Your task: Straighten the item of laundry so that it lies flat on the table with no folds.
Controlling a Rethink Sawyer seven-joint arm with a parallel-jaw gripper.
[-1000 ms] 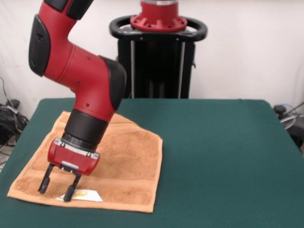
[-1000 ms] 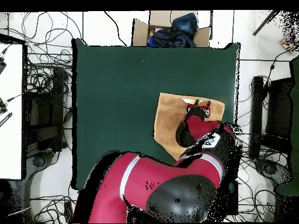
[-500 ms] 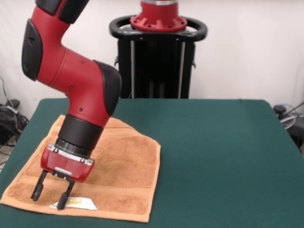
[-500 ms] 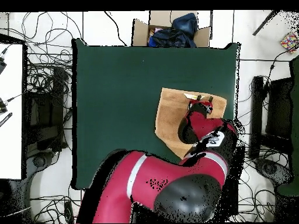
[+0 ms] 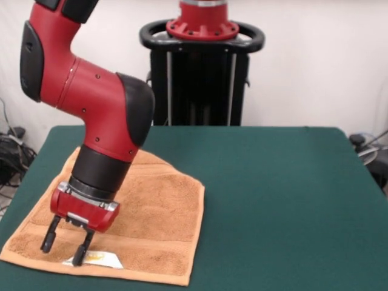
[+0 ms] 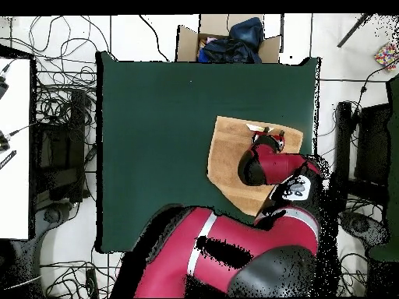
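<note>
My pincer (image 5: 62,248) hangs spread apart and empty, tips touching the orange towel (image 5: 151,212) beside its white tag (image 5: 100,260). Over the last second the towel has slid toward the green desk's (image 5: 279,200) near corner and now looks mostly flat.

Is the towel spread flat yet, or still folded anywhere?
Not quite: the towel lies mostly flat on the table, one corner folded under. The arm hides part of it.

Dark green table (image 5: 279,194): orange-tan towel (image 5: 157,212) spread mostly flat near 1 corner, white tag (image 5: 100,260) at edge.
</note>
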